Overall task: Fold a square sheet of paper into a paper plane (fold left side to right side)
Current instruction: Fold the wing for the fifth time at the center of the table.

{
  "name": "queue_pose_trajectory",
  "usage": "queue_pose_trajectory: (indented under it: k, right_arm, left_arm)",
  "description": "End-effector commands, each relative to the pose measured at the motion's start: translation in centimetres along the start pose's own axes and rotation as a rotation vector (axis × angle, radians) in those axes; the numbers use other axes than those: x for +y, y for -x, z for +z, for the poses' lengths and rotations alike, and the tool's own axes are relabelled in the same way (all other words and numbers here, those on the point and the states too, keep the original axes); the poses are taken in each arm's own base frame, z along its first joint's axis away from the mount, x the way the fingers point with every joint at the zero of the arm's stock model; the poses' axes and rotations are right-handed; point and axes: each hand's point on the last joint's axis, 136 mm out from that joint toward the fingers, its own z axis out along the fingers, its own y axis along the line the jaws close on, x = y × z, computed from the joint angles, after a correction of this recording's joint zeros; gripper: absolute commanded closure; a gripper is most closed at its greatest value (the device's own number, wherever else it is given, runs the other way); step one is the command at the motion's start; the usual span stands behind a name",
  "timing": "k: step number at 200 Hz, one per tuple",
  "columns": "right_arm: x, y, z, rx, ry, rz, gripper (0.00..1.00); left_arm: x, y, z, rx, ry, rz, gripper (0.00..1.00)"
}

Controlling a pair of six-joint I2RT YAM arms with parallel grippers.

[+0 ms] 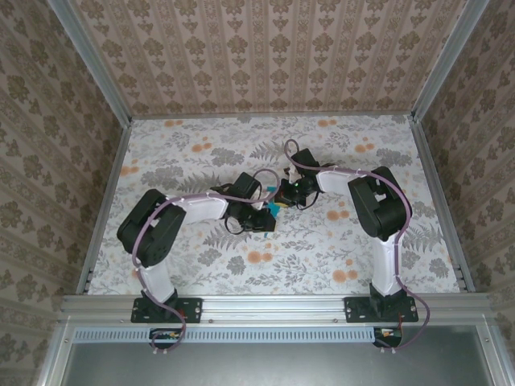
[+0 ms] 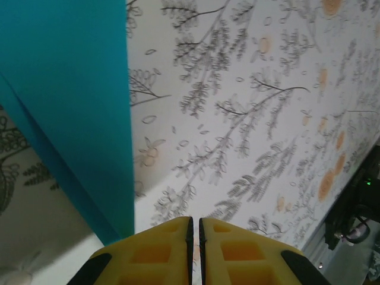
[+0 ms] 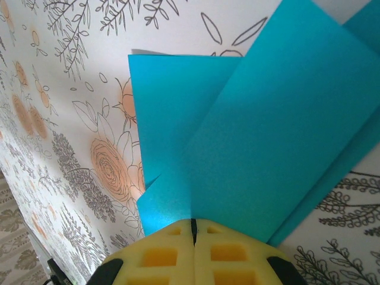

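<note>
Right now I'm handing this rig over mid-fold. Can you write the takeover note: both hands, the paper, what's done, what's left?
Left hand: fingers slightly open, nothing between them. The square sheet of paper stands just beside it, to the left in its wrist view.
Right hand: shut on the sheet's near edge, as far as its wrist view shows.
Sheet: mid-table, between the two hands, apparently partly raised off the surface.
Done: the sheet is folded over, with overlapping layers showing.
Left: no pointed plane shape yet; the remaining folds and creases are to do.
</note>
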Motion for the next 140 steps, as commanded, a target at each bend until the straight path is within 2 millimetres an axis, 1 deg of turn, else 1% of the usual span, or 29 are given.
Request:
queue_pose_trajectory:
  k: [1, 77, 140]
  right_arm:
    - [-4.3, -1.6, 1.5, 0.062, -0.134, 0.063, 1.00]
    - [-5.4, -1.6, 1.3, 0.074, -0.195, 0.062, 1.00]
    - [-6.3, -1.5, 1.3, 0.088, -0.246, 0.061, 1.00]
  left_arm:
    - [-0.1, 0.7, 0.3, -0.014, 0.000, 0.030, 0.86]
    - [1.9, -0.4, 0.3, -0.024, 0.031, -0.019, 0.87]
    - [2.6, -0.9, -0.2, -0.040, 0.031, -0.039, 0.87]
